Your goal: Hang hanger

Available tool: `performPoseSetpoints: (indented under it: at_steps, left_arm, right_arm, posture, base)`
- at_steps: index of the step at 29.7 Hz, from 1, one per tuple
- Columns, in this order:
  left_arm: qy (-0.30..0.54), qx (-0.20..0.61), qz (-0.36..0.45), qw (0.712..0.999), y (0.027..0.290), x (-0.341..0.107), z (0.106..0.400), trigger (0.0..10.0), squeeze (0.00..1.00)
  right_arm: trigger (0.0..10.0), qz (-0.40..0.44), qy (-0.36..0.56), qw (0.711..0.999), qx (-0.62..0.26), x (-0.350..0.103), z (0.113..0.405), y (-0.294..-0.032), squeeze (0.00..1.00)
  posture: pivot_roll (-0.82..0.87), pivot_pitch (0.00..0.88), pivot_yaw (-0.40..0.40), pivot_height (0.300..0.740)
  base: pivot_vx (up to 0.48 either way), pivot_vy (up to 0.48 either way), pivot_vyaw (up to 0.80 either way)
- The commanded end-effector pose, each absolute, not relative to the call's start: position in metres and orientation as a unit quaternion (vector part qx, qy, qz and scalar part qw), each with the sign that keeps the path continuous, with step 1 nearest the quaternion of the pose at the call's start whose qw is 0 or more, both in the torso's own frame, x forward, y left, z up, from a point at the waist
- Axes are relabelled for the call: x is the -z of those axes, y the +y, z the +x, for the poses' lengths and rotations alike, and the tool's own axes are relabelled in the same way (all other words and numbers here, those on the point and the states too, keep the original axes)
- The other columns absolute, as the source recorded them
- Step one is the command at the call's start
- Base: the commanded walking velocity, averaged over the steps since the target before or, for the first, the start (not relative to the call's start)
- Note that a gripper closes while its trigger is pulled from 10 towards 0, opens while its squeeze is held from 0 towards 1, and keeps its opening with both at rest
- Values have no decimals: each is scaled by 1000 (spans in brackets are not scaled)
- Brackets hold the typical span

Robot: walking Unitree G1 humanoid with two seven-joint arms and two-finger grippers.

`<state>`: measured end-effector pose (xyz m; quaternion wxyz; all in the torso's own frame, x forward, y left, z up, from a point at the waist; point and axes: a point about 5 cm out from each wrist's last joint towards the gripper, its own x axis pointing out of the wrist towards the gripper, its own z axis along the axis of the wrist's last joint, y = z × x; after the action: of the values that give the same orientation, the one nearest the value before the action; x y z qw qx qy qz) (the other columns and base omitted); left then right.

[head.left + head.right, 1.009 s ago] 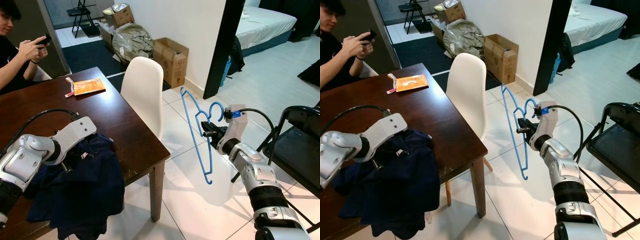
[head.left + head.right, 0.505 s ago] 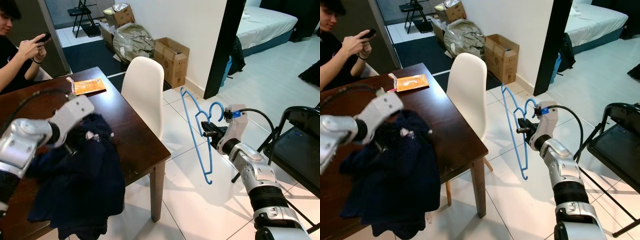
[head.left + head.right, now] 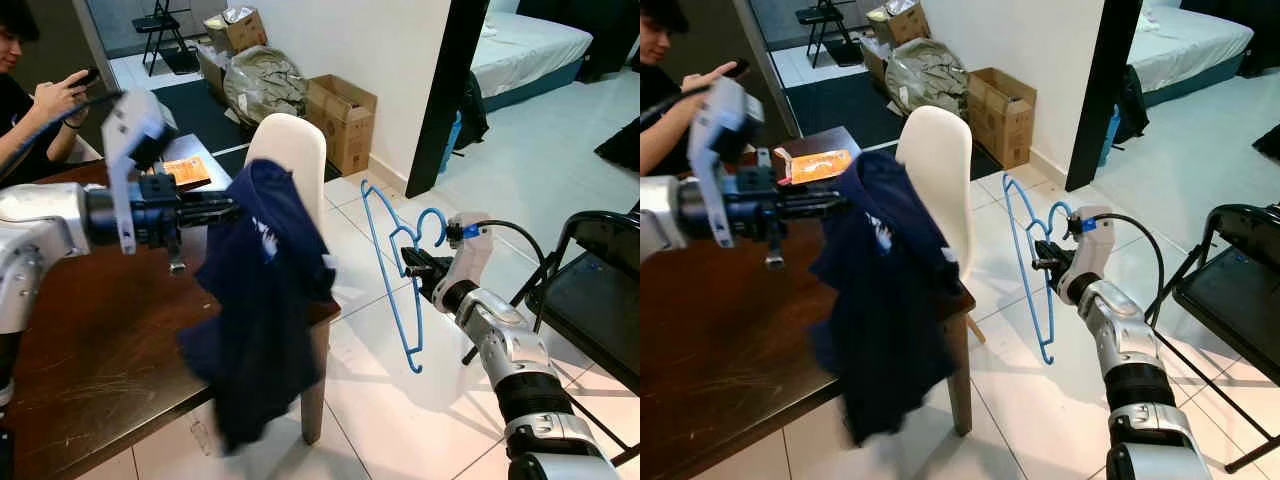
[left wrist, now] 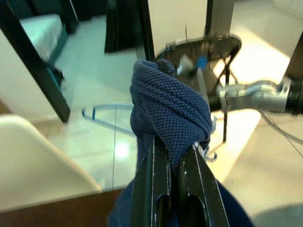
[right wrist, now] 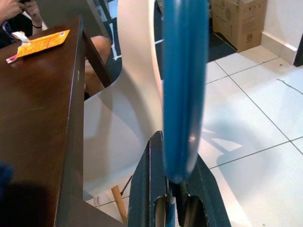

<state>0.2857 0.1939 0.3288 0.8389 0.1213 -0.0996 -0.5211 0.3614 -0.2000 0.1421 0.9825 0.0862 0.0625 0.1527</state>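
A blue plastic hanger (image 3: pixel 392 268) hangs upright over the tiled floor to the right of the table, with my right gripper (image 3: pixel 415 266) shut on its neck. In the right wrist view the hanger (image 5: pixel 183 90) runs straight up from between the black fingers (image 5: pixel 147 194). My left gripper (image 3: pixel 228 208) is raised above the table's right edge and shut on a dark navy garment (image 3: pixel 262 300), which hangs down past the table edge. The left wrist view has the knitted navy fabric (image 4: pixel 170 113) bunched between the fingers (image 4: pixel 152 189), with the hanger (image 4: pixel 116 127) faint beyond.
A dark wooden table (image 3: pixel 100 350) fills the left, with an orange packet (image 3: pixel 180 170) on it and a seated person (image 3: pixel 40 100) holding a phone at its far side. A white chair (image 3: pixel 300 170) stands behind the garment. A black folding chair (image 3: pixel 590 290) is at right. Cardboard boxes (image 3: pixel 340 120) line the wall.
My left arm has lifted the navy garment off the table and swung it right, so it now hangs past the table edge. The right gripper and hanger have stayed put.
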Motion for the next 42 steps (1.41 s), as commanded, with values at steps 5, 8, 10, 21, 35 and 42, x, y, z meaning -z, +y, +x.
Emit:
performPoseSetpoints:
  at_steps: [5,8,10,21,35,42]
  left_arm:
    - [-253,532,26,808,195,-379,269,10000,0]
    - [-182,473,136,851,195,-352,288,10000,0]
    - [-115,461,193,859,195,-325,297,10000,0]
    - [37,225,420,878,256,-283,330,10000,0]
    - [80,0,603,793,328,-289,332,10000,0]
    - [83,99,543,830,296,-247,333,10000,0]
  right_arm:
    - [10000,108,52,982,-148,-144,364,-199,0]
    - [10000,111,51,982,-146,-144,365,-199,0]
    - [10000,112,50,982,-144,-145,365,-199,0]
    - [10000,113,50,982,-143,-145,366,-200,0]
    - [10000,113,51,982,-144,-145,366,-201,0]
    - [10000,113,53,982,-144,-146,366,-202,0]
  posture:
    - [18,61,51,740]
    - [21,60,55,740]
    - [21,60,55,740]
    - [23,69,52,740]
    - [26,79,47,740]
    - [20,90,43,740]
  base:
    - [0,0,0]
    - [0,0,0]
    - [0,0,0]
    - [0,0,0]
    - [0,0,0]
    - [0,0,0]
